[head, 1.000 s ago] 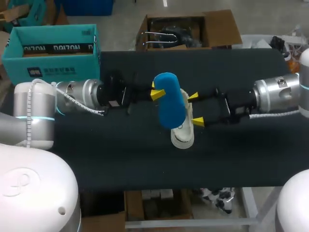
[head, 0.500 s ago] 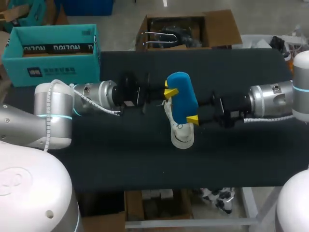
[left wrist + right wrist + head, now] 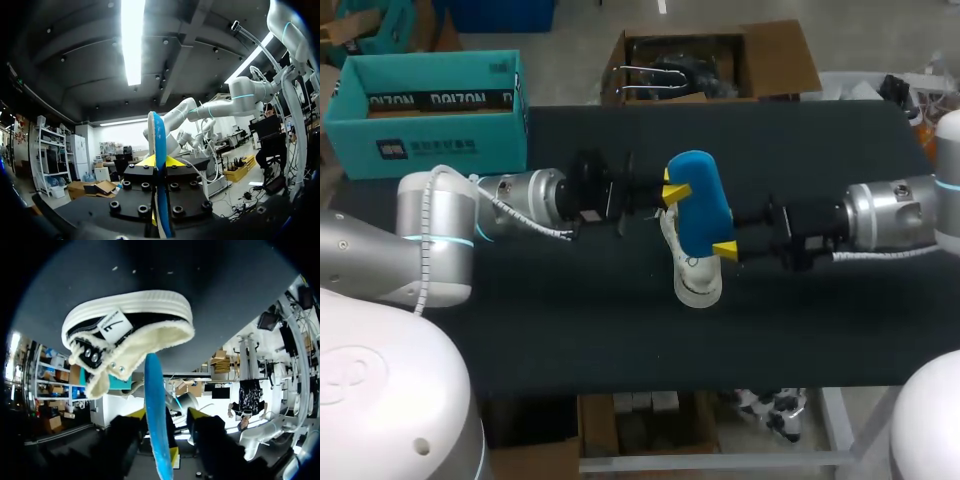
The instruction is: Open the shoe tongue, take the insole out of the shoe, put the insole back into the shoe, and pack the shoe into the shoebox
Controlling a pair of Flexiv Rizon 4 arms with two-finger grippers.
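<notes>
A blue insole (image 3: 698,200) hangs upright above a white-soled shoe (image 3: 698,282) that lies on the black table. My left gripper (image 3: 670,190) is shut on the insole's upper edge. In the left wrist view the insole (image 3: 159,135) stands edge-on between that gripper's (image 3: 159,161) yellow tips. My right gripper (image 3: 720,237) straddles the insole's lower end. In the right wrist view the insole (image 3: 154,390) runs between that gripper's (image 3: 167,414) fingers with a gap on one side, so it is open. The shoe (image 3: 130,325), black with a fleece lining, lies ahead of it.
An open teal shoebox (image 3: 430,110) stands at the table's back left corner. The black table top (image 3: 570,330) is bare in front of the shoe and on both sides.
My left arm carried the insole to the right, over the shoe. My right gripper narrowed its fingers around the insole's lower end.
</notes>
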